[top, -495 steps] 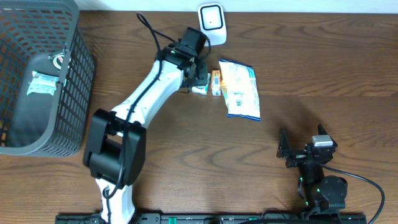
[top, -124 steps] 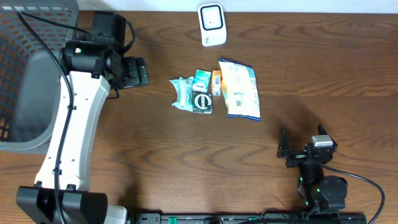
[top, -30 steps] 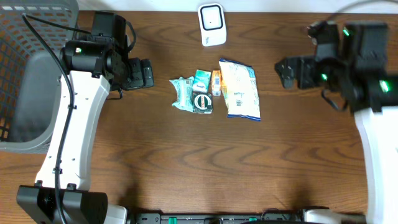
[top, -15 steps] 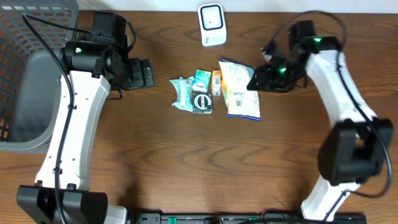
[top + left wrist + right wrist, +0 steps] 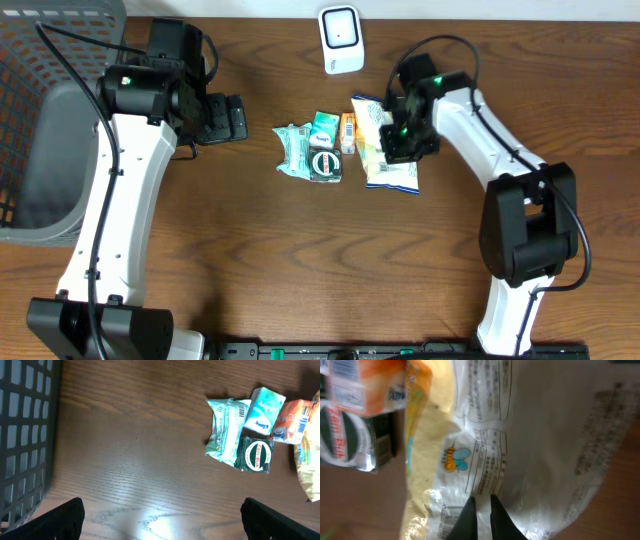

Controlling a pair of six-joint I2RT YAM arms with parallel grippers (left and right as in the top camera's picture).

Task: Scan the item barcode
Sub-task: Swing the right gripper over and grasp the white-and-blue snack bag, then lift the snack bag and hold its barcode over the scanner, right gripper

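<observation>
The item is a white and yellow snack bag (image 5: 393,172) lying flat right of the table's middle, its barcode (image 5: 451,521) near one end. My right gripper (image 5: 401,136) is down on the bag and shut, with a fold of the bag's film (image 5: 535,435) pinched between its fingertips (image 5: 482,501). The white scanner (image 5: 340,38) stands at the back edge, just beyond the bag. My left gripper (image 5: 222,117) hovers open over bare wood at the left, well apart from the items; its fingers (image 5: 62,516) hold nothing.
Left of the bag lie an orange pack (image 5: 347,132), a teal box (image 5: 324,127), a dark green square box (image 5: 325,164) and a green tissue pack (image 5: 294,150). A grey wire basket (image 5: 60,120) fills the far left corner.
My right arm swung in from the right side, came down on the snack bag, and its jaws went from open to shut on it. The left arm rose and moved left, and its gripper opened.
</observation>
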